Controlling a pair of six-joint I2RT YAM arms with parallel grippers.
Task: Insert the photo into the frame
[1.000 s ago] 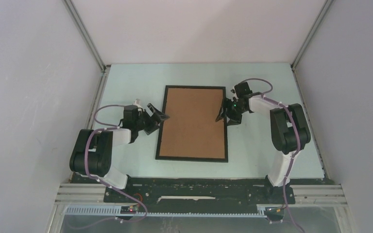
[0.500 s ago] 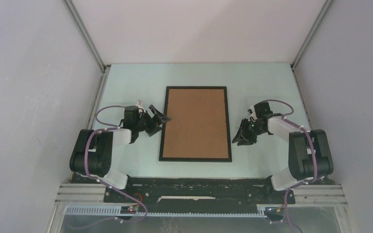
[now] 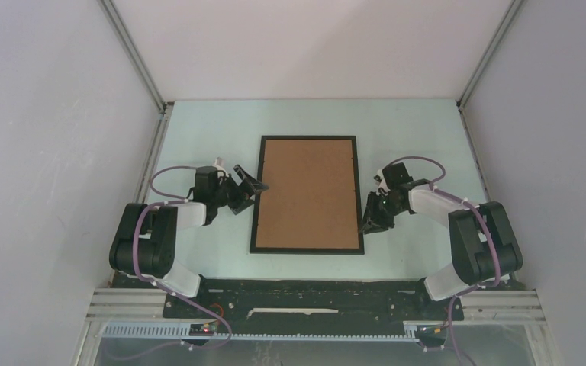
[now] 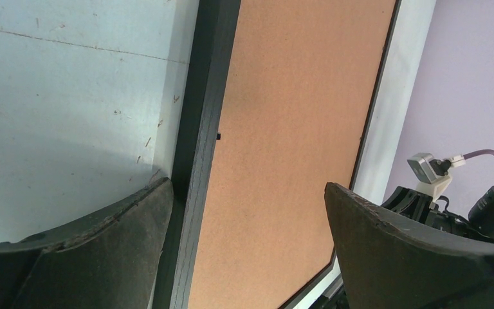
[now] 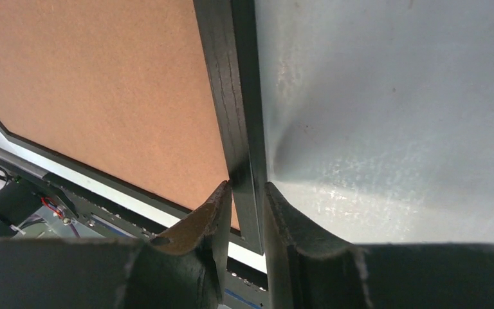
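Top external: the pale table (image 3: 427, 130) has the frame (image 3: 308, 139) lying flat mid-table, brown backing board (image 3: 305, 191) facing up. The right gripper (image 3: 368, 221) is pinched onto the frame's right rail. The left gripper (image 3: 248, 188) is spread wide over the left rail.

The frame (image 3: 307, 139) lies flat on the middle of the counter (image 3: 412, 137), its long sides running near to far. The board (image 3: 307, 194) lies inside it, filling it edge to edge. The left claw (image 3: 255, 192) is at the frame's left side, about halfway along. The right claw (image 3: 366, 223) is at the frame's right side, toward the near end. Its fingers sit astride the rail, touching it from the board side and the counter side. The left arm (image 3: 149, 240) and right arm (image 3: 477, 244) flank the frame.
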